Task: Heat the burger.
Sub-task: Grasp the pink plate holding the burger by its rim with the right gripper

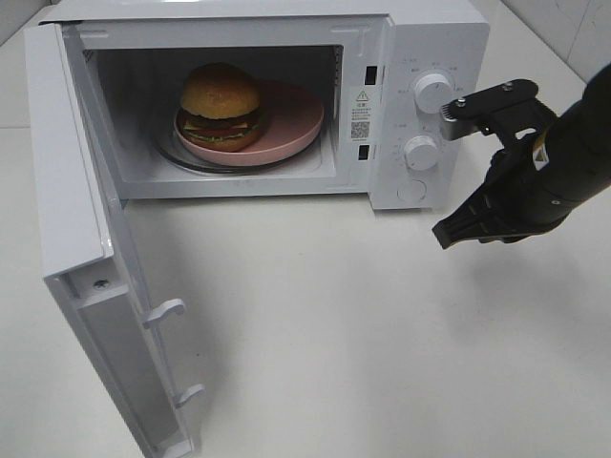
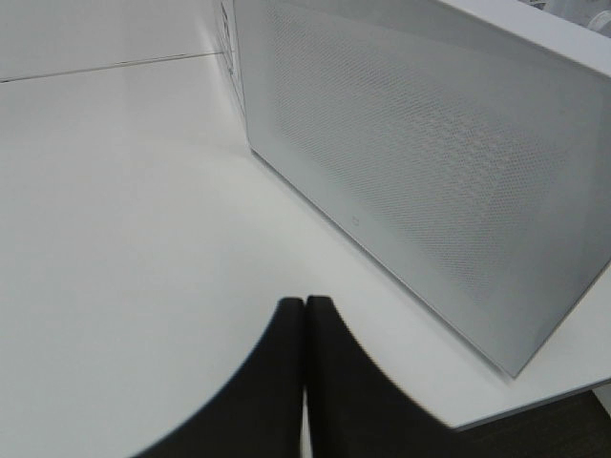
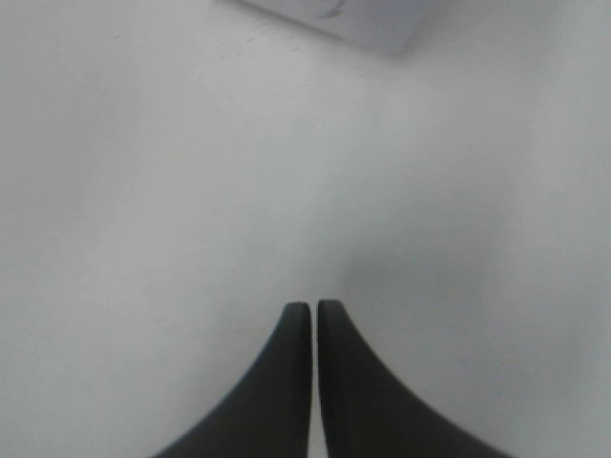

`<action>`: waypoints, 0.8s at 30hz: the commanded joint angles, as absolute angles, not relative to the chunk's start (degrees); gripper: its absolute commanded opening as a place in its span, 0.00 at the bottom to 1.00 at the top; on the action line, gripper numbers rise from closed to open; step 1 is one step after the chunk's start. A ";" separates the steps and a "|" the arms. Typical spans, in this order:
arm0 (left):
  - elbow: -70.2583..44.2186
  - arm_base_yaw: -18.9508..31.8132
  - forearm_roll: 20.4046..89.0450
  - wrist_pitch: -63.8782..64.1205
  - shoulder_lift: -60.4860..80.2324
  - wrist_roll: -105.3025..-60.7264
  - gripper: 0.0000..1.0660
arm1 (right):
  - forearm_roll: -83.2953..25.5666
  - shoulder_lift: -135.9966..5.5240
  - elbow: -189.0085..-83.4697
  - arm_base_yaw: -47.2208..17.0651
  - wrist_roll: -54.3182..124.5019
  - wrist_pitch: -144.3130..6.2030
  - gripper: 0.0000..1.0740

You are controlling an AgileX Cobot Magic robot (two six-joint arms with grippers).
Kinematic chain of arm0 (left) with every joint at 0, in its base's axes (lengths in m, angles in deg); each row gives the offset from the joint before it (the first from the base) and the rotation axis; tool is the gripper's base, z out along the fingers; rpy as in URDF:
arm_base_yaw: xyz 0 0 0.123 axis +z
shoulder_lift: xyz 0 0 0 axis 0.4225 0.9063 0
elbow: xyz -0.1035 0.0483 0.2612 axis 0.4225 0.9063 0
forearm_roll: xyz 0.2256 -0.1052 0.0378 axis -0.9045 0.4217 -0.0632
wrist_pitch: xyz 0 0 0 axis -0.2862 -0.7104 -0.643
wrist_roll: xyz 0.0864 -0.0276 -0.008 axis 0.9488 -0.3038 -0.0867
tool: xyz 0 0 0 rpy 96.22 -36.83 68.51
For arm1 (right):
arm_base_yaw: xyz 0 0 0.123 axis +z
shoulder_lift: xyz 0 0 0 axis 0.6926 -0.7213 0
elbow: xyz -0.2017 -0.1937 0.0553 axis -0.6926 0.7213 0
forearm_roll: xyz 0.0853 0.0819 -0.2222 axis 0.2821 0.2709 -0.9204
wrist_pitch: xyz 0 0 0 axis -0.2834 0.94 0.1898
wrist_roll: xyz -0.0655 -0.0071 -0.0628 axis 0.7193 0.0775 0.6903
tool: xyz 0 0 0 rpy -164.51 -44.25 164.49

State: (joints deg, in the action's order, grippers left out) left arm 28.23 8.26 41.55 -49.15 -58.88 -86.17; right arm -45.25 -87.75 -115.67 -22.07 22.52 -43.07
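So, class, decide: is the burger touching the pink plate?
Touching. The exterior high view shows the burger resting on the pink plate inside the open microwave.

The right arm (image 1: 573, 162) is thick and matte black, with a rounded casing. Above its wrist sits an angular black bracket (image 1: 492, 103) fixed with small silver screws (image 1: 461, 101), and a sliver of yellow (image 1: 540, 151) shows beside the casing. The right gripper (image 1: 447, 232) is black as well; its fingers (image 3: 282, 391), like those of the left gripper (image 2: 305, 301), are smooth dark blades, broad at the base, curving to narrow tips.
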 commanded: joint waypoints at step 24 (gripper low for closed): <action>28.35 8.49 41.43 -48.41 -60.08 -86.17 0.00 | -16.32 -89.64 -133.72 -9.12 68.18 -32.53 0.35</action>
